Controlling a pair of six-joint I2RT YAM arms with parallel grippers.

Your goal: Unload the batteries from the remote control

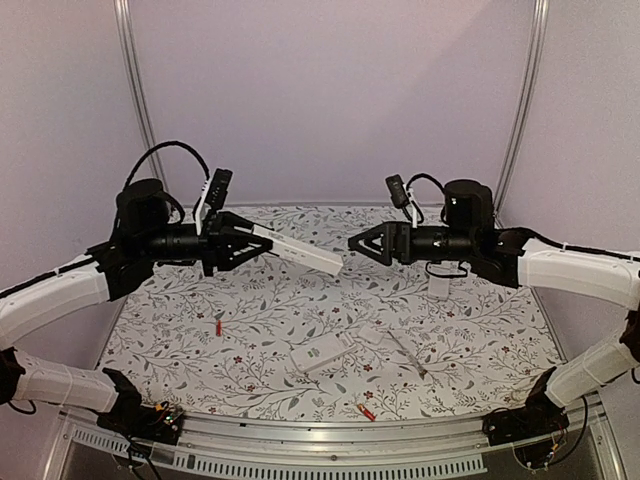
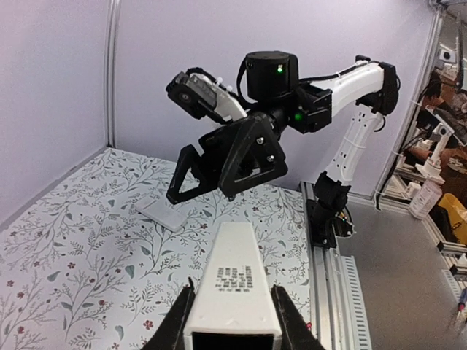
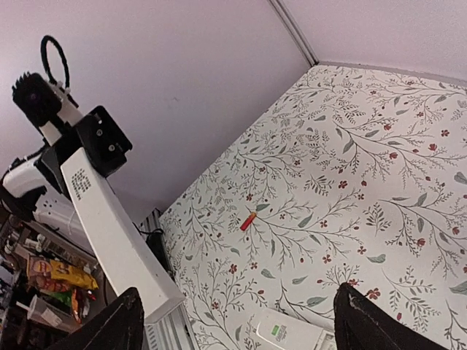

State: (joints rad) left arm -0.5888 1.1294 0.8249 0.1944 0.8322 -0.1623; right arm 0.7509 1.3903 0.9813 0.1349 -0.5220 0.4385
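Note:
My left gripper (image 1: pixel 262 240) is shut on a long white remote (image 1: pixel 305 254) and holds it sloping down, high above the table. The remote fills the left wrist view (image 2: pixel 235 281) between the fingers. My right gripper (image 1: pixel 358 244) is open and empty, facing the remote's free end with a small gap. The remote's end shows at the left of the right wrist view (image 3: pixel 109 226). A red battery (image 1: pixel 219 327) lies on the table at the left and also shows in the right wrist view (image 3: pixel 249 221). An orange-red battery (image 1: pixel 367 411) lies near the front edge.
A second white remote (image 1: pixel 322 352) lies mid-table; its end with a green label shows in the right wrist view (image 3: pixel 292 332). A slim white piece (image 1: pixel 405 352) lies beside it. A small white flat piece (image 1: pixel 440 287) lies under the right arm (image 2: pixel 162 213).

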